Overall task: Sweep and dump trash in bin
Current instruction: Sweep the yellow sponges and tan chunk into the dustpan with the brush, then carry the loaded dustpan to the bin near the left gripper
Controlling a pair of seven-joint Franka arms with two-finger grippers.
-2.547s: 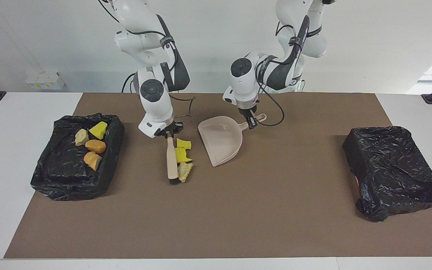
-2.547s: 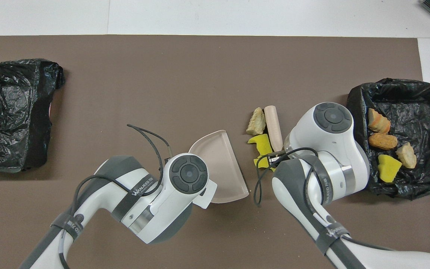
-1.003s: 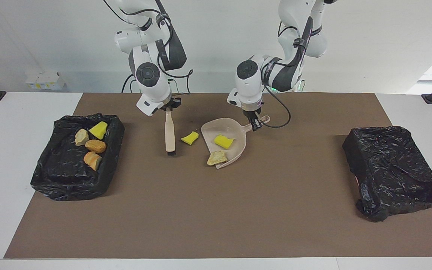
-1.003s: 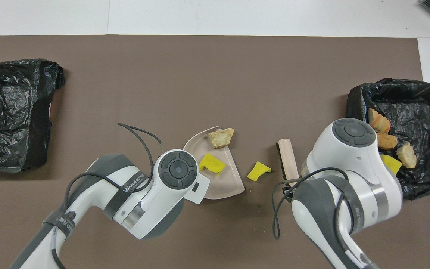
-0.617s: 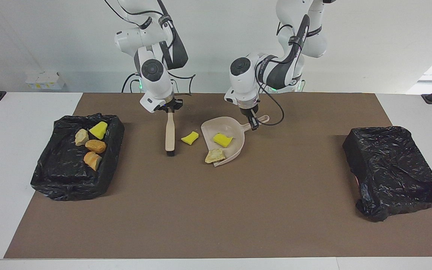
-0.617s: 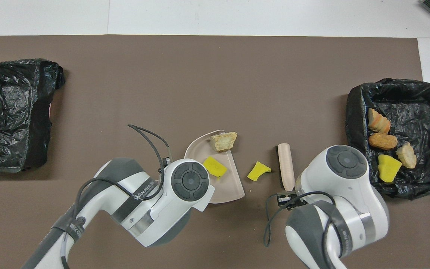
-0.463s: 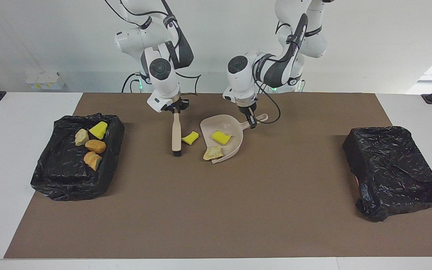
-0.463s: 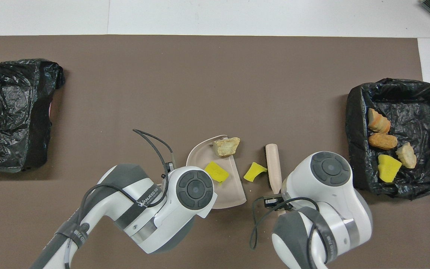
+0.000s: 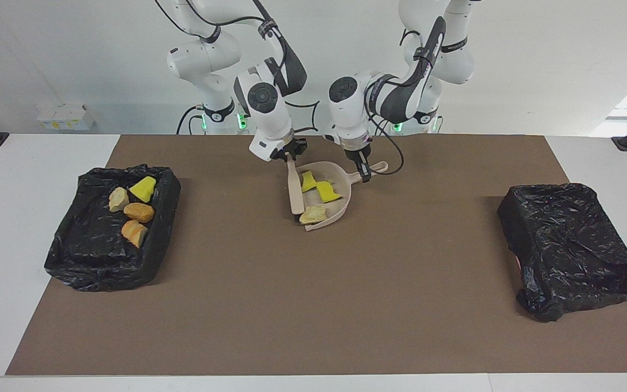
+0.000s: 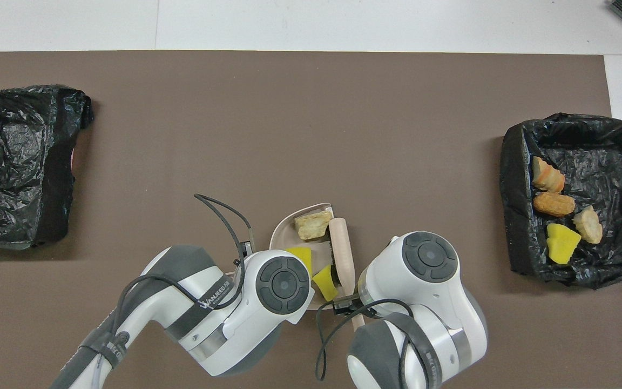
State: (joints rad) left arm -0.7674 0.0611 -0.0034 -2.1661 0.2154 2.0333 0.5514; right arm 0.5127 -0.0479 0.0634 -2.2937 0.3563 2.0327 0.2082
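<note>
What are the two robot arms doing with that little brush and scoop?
They are sweeping up trash. The right gripper holds the brush against the mouth of the dustpan, which the left gripper holds by its handle. Two yellow pieces and a tan lump sit in the dustpan. Four more pieces lie in the black-lined bin at the right arm's end.

You have little room at the middle near the robots: both wrists crowd over the dustpan (image 9: pixel 325 197), and the brush (image 9: pixel 294 191) lies along its open mouth, seemingly touching it. The brown mat (image 9: pixel 313 305) farther from the robots is open right across. One lined bin (image 9: pixel 111 228) blocks the right arm's end, another bin (image 9: pixel 569 247) the left arm's end; between them you can pass freely.
</note>
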